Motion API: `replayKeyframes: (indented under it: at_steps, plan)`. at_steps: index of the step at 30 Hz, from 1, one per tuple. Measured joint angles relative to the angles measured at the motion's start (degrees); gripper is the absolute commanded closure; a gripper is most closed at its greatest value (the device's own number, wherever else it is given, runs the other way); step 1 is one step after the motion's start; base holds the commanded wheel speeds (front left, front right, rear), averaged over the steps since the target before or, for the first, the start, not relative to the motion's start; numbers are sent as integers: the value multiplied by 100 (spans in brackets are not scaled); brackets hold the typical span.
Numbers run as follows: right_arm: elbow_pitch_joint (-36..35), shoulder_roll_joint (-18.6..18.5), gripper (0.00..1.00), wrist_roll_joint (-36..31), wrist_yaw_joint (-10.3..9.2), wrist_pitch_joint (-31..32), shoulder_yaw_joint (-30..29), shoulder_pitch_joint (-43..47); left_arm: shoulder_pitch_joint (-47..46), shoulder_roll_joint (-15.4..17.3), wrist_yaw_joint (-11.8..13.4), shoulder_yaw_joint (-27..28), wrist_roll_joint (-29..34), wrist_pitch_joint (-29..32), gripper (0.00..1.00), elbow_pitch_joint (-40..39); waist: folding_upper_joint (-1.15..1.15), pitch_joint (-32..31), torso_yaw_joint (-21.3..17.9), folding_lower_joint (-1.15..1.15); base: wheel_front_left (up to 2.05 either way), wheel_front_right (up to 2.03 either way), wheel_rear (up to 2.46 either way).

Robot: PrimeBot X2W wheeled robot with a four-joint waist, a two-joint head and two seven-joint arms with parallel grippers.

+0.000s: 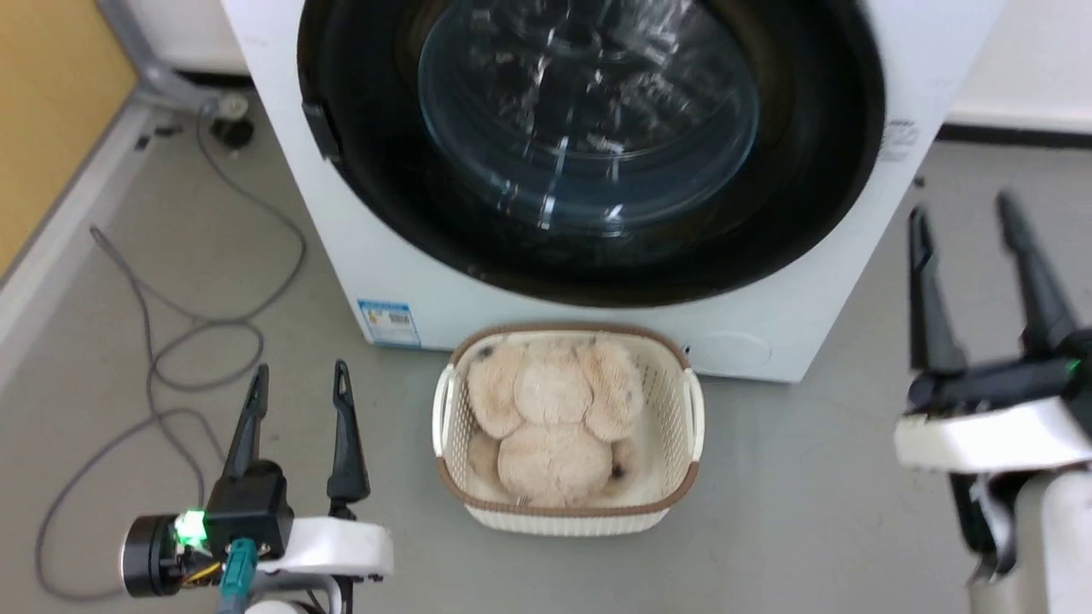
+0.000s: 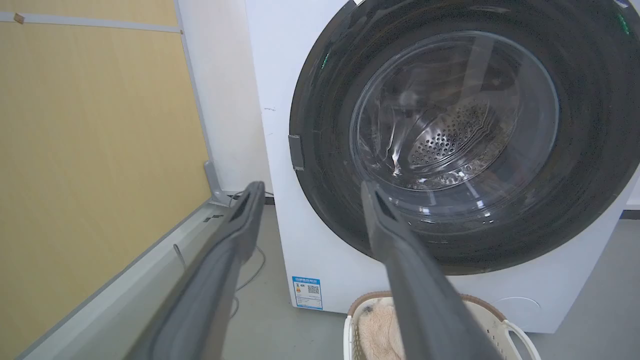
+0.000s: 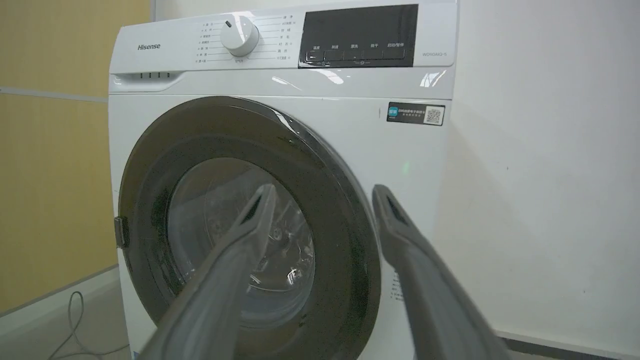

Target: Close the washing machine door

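Door [image 1: 589,145] looks flush with washer [image 1: 384,273], likely latched, hence left gripper [image 1: 299,371] lower-left and right gripper [image 1: 962,209] mid-right both spread, empty, clear of it.

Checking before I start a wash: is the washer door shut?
Shut: the door lies flush against the washing machine front, no gap.

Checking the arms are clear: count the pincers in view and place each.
2. The left pincer is low left, left of the basket; the right pincer is at the far right, beside the washing machine. Both open.
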Motion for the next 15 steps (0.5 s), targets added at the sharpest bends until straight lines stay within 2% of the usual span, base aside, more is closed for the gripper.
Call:
replayKeyframes:
  at_steps: [6,15]
  plan:
    - [325,63,0,18,0,0,21,626,201,63,0,-22,51,0,0,49,0,-346,-73,0,0,0,0]
    - [402,77,0,498,0,0,112,1545,356,94,-24,-113,56,0,0,92,0,-548,-41,0,0,0,0]
